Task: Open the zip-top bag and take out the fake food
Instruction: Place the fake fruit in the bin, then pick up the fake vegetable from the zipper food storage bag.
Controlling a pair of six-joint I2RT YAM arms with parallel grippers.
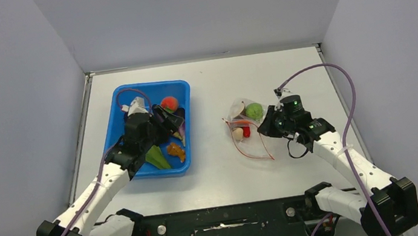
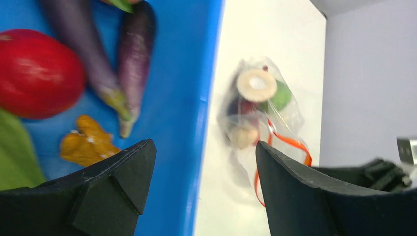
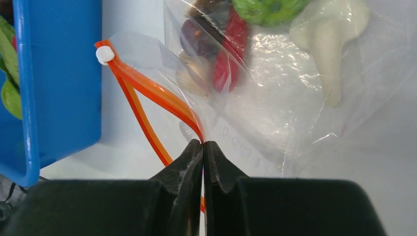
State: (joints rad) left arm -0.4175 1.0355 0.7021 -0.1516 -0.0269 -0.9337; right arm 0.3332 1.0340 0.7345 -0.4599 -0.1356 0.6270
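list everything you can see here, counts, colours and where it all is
table: one, white, under everything
bin: one, blue, left half of the table
red round fruits: two, red and orange-red, in the bin
eggplants: two, purple, in the bin beside the fruit
knobbly piece: one, orange-yellow, in the bin
green pieces: count unclear, green, near end of the bin
zip-top bag: one, clear with orange zipper strip, right of the bin
green ball: one, green, in the bag
white mushroom: one, white, in the bag
red piece: one, red, in the bag
dark piece: one, purple, in the bag
brownish piece: one, in the bag
left gripper: black, open, over the bin
right gripper: black, shut on the bag's zipper strip
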